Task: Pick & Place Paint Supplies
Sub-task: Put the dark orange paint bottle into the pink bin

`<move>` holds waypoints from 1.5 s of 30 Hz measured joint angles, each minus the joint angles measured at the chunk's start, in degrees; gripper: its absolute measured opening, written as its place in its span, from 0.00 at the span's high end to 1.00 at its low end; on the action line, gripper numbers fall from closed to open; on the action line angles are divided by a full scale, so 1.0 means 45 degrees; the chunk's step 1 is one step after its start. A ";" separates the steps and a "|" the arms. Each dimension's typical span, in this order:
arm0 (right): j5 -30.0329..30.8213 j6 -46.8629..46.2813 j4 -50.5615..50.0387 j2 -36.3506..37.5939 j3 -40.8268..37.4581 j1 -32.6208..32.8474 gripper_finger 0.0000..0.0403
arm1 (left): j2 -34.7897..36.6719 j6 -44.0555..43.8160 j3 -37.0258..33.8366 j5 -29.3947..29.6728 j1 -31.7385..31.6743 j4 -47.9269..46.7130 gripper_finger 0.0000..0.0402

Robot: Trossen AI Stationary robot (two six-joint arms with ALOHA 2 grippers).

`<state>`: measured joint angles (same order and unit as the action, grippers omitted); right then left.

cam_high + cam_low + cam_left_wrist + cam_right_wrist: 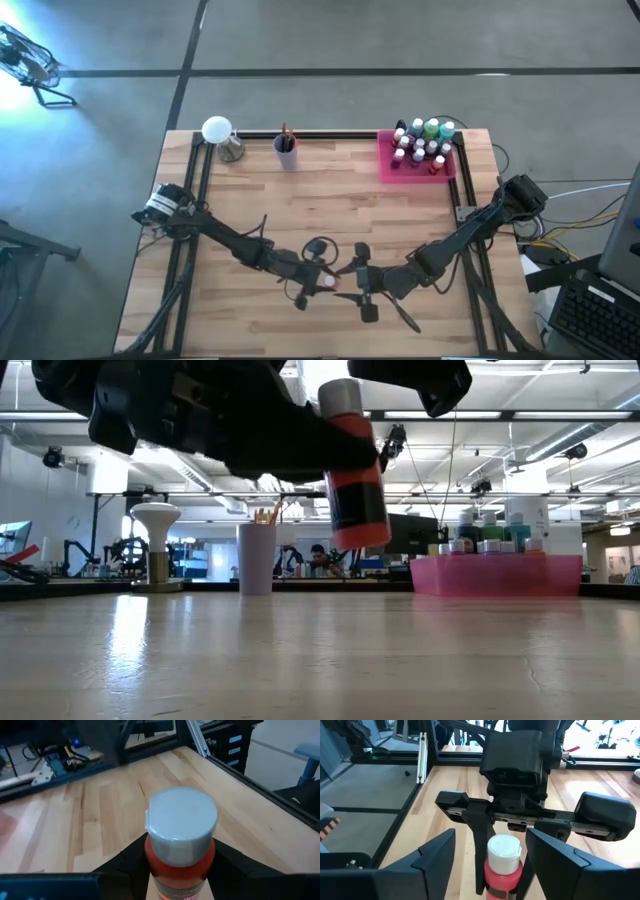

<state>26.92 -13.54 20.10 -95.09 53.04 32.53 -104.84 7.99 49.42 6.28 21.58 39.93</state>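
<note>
The red paint bottle hangs in the air above the middle of the table's near edge, held upright with its white cap up. The left claw is clamped on the bottle's body, a dark finger pressed to each side just under the cap. The right claw faces it from the other side, its fingers standing apart on either side of the bottle and, as far as the right wrist view shows, not touching it.

This looks like a hand-over between the two arms. The bottle's weight sits with the left claw alone, so the right one is either about to take it or has just let go; the pictures do not settle which.

The pink tray with the other paint bottles stands at the table's far right corner, well apart from the arms. A lilac cup with brushes stands at the middle of the far edge, a white lamp toward the far left.

If the bottle is bound for the tray, the next move calls for one firm grip, the other claw backing clear without knocking the bottle, then a carry to the far right corner, keeping it upright.
</note>
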 joint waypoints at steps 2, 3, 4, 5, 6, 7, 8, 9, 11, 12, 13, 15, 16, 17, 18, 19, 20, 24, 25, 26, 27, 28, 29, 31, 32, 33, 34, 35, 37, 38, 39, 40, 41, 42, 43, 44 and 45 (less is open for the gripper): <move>0.0005 0.0005 -0.0026 0.0010 0.0000 -0.0023 0.39 | 0.0000 0.0143 0.0133 -0.0002 -0.0003 0.0012 0.60; 0.0005 0.0005 -0.0057 0.0015 0.0000 -0.0041 0.38 | 0.0000 0.0252 0.0215 0.0000 -0.0005 0.0006 0.60; 0.0002 0.0003 -0.0064 0.0015 0.0000 -0.0054 0.37 | 0.0000 0.0339 0.0324 -0.0002 -0.0007 0.0013 0.60; 0.0003 0.0001 -0.0072 0.0015 0.0000 -0.0081 0.37 | 0.0000 0.0453 0.0426 -0.0005 -0.0011 0.0016 0.60; 0.0005 0.0005 -0.0090 0.0017 0.0000 -0.0115 0.36 | 0.0000 0.0574 0.0534 0.0000 -0.0016 0.0009 0.60; 0.0005 0.0005 -0.0112 0.0019 0.0000 -0.0126 0.36 | 0.0000 0.0672 0.0667 -0.0005 -0.0024 0.0009 0.60; 0.0010 0.0005 -0.0143 0.0019 0.0000 -0.0144 0.36 | 0.0000 0.0767 0.0769 -0.0003 -0.0024 0.0023 0.60; 0.0010 0.0010 -0.0147 0.0019 0.0000 -0.0175 0.36 | 0.0000 0.0878 0.0873 -0.0002 -0.0024 0.0016 0.60; 0.0013 0.0044 -0.0138 0.0024 0.0000 -0.0188 0.38 | 0.0000 0.0941 0.1042 0.0000 -0.0024 -0.0093 0.60; 0.0039 0.0044 -0.0142 0.0024 0.0000 -0.0189 0.39 | 0.0000 0.0943 0.1113 -0.0035 -0.0024 -0.0140 0.60; 0.0053 0.0044 -0.0137 0.0029 0.0000 -0.0197 0.40 | 0.0000 0.0938 0.1164 -0.0044 -0.0019 -0.0212 0.60; 0.0051 0.0038 -0.0160 0.0034 0.0000 -0.0199 0.43 | 0.0000 0.0943 0.1328 -0.0044 -0.0023 -0.0577 0.60; 0.0049 0.0034 -0.0171 0.0034 0.0000 -0.0199 0.45 | 0.0000 0.0943 0.1390 -0.0039 -0.0028 -0.0778 0.60; 0.0049 0.0034 -0.0198 0.0034 0.0000 -0.0200 0.46 | 0.0000 0.0945 0.1453 -0.0039 -0.0034 -0.0980 0.60; 0.0043 0.0034 -0.0211 0.0034 0.0000 -0.0204 0.48 | 0.0000 0.0956 0.1497 -0.0039 -0.0036 -0.1114 0.60; 0.0034 0.0034 -0.0238 0.0034 0.0000 -0.0204 0.50 | 0.0000 0.0964 0.1517 -0.0039 -0.0044 -0.1208 0.60; 0.0002 0.0034 -0.0253 0.0034 0.0000 -0.0208 0.52 | 0.0000 0.0967 0.1535 -0.0032 -0.0049 -0.1239 0.60; -0.0034 0.0053 -0.0447 0.0029 0.0000 -0.0209 0.57 | 0.0000 0.0947 0.1610 0.0183 -0.0089 -0.1235 0.60; -0.0034 0.0076 -0.0517 0.0029 0.0000 -0.0209 0.58 | 0.0000 0.0876 0.1624 0.0241 -0.0111 -0.1235 0.60; -0.0033 0.0078 -0.0569 0.0029 0.0000 -0.0209 0.59 | 0.0000 0.0815 0.1624 0.0257 -0.0112 -0.1235 0.60; -0.0024 0.0087 -0.0618 0.0024 0.0000 -0.0209 0.60 | 0.0000 0.0777 0.1624 0.0257 -0.0117 -0.1238 0.60; -0.0034 0.0087 -0.0641 0.0024 0.0000 -0.0209 0.61 | 0.0000 0.0773 0.1624 0.0269 -0.0117 -0.1239 0.60; -0.0030 0.0087 -0.0665 0.0024 0.0000 -0.0214 0.61 | 0.0000 0.0773 0.1624 0.0277 -0.0117 -0.1239 0.60; -0.0017 0.0087 -0.0687 0.0024 0.0000 -0.0214 0.63 | 0.0000 0.0766 0.1624 0.0275 -0.0117 -0.1235 0.60; 0.0010 0.0087 -0.0691 0.0024 0.0000 -0.0220 0.64 | 0.0000 0.0763 0.1624 0.0272 -0.0117 -0.1231 0.60; 0.0019 0.0090 -0.0691 0.0024 0.0000 -0.0223 0.65 | 0.0000 0.0758 0.1624 0.0267 -0.0117 -0.1235 0.60; 0.0019 0.0099 -0.0691 0.0024 0.0000 -0.0223 0.67 | 0.0000 0.0734 0.1624 0.0271 -0.0117 -0.1235 0.60; 0.0029 0.0108 -0.0692 0.0024 0.0000 -0.0223 0.68 | 0.0000 0.0728 0.1624 0.0262 -0.0117 -0.1234 0.60; 0.0053 0.0132 -0.0701 0.0024 0.0000 -0.0223 0.71 | 0.0000 0.0707 0.1624 0.0262 -0.0117 -0.1230 0.60; 0.0054 0.0141 -0.0710 0.0024 0.0000 -0.0223 0.72 | 0.0000 0.0697 0.1624 0.0262 -0.0117 -0.1230 0.60; 0.0053 0.0141 -0.0710 0.0024 0.0000 -0.0223 0.72 | 0.0000 0.0695 0.1624 0.0260 -0.0117 -0.1230 0.60; 0.0056 0.0141 -0.0710 0.0024 0.0000 -0.0223 0.72 | 0.0000 0.0697 0.1624 0.0257 -0.0117 -0.1230 0.60; 0.0053 0.0141 -0.0710 0.0024 0.0000 -0.0223 0.72 | 0.0000 0.0700 0.1624 0.0257 -0.0117 -0.1230 0.60; 0.0053 0.0136 -0.0705 0.0024 0.0000 -0.0223 0.72 | 0.0000 0.0700 0.1624 0.0257 -0.0117 -0.1231 0.60; 0.0053 0.0136 -0.0705 0.0024 0.0000 -0.0223 0.71 | 0.0000 0.0700 0.1624 0.0253 -0.0117 -0.1241 0.60; 0.0053 0.0127 -0.0705 0.0024 0.0000 -0.0223 0.70 | 0.0000 0.0700 0.1624 0.0253 -0.0117 -0.1300 0.60; 0.0046 0.0090 -0.0705 0.0019 0.0000 -0.0223 0.69 | 0.0007 0.0700 0.1624 0.0253 -0.0117 -0.1340 0.60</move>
<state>27.13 -13.13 16.93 -95.00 53.04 31.53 -104.81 11.14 56.73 7.42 21.06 33.89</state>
